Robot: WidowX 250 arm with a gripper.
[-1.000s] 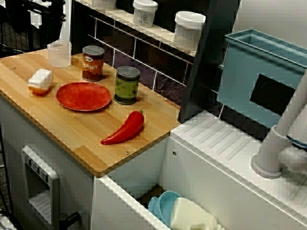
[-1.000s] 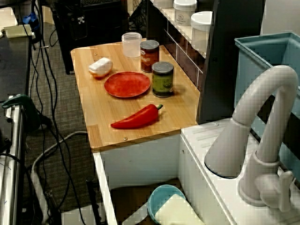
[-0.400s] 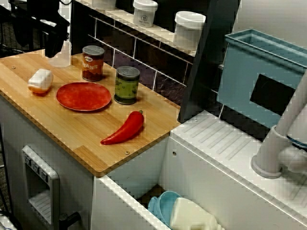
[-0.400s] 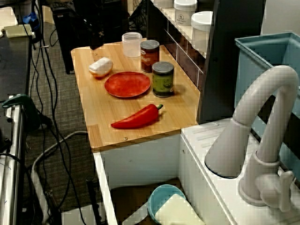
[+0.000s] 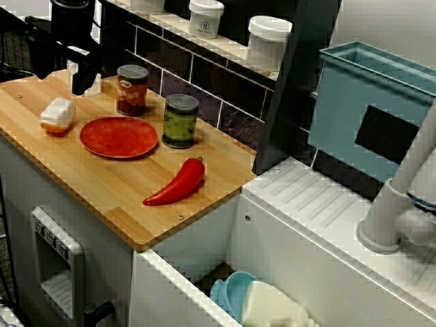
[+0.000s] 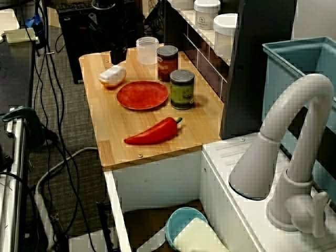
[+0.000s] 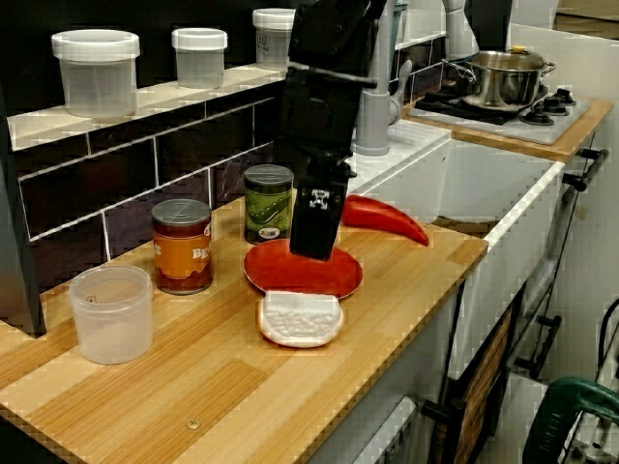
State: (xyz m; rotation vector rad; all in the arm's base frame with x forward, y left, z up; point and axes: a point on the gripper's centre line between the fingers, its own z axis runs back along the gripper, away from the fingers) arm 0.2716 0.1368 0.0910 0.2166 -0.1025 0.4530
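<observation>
My black gripper (image 5: pixel 81 86) hangs over the far end of the wooden counter (image 5: pixel 102 187), holding nothing I can see. The view from above the tap has my gripper (image 6: pixel 118 59) just left of a clear plastic cup (image 6: pixel 147 50) and just behind a white and orange bun-shaped thing (image 6: pixel 113 75). From the counter's end, my gripper (image 7: pixel 314 246) stands above that white thing (image 7: pixel 301 317) and in front of a red plate (image 7: pixel 276 275). Its fingers stand wide apart, open. A red pepper (image 5: pixel 176 184) lies nearer the sink.
An orange-labelled can (image 5: pixel 131 89) and a green-labelled can (image 5: pixel 180 120) stand behind the plate. White jars (image 5: pixel 268 41) line the shelf. The sink holds a blue bowl (image 5: pixel 235 293). A tap (image 6: pixel 294 131), blue rack (image 5: pixel 368 102) and stove pot (image 7: pixel 498 77) stand nearby.
My gripper has come in from the far edge and down over the counter, now covering most of the clear cup in the sink-side view. Nothing on the counter has moved.
</observation>
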